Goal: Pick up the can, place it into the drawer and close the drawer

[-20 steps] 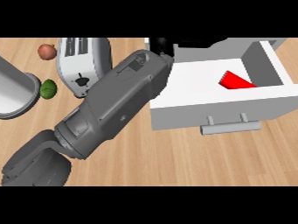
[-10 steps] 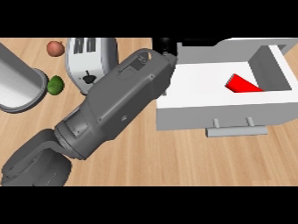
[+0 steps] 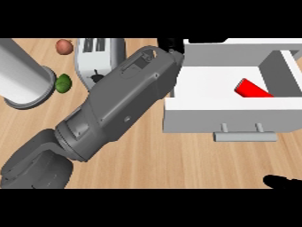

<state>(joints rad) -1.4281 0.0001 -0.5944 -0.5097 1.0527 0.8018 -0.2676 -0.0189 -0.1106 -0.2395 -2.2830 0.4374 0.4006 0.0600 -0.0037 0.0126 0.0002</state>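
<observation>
The red can [image 3: 253,88] lies tilted inside the open white drawer [image 3: 231,116], against its right side. The drawer's grey handle [image 3: 245,136] faces me. My left forearm [image 3: 117,111] runs diagonally from the lower left up to the drawer's back left corner. Only a small black part of my left hand [image 3: 171,44] shows beyond the wrist, beside the drawer's left wall and apart from the can. At the lower right edge a black tip of my right hand [image 3: 285,181] shows, holding nothing that I can see.
A white toaster [image 3: 101,55] stands left of the drawer, partly behind my forearm. A big grey cylinder [image 3: 13,71] stands at the far left, with a green fruit [image 3: 63,83] beside it and a brown round thing [image 3: 64,46] further back. Bare wooden counter [image 3: 179,164] lies in front.
Everything on the counter has slid a little to the right in my view. The tip of my right hand has come into view at the lower right. The can still lies in the drawer.
</observation>
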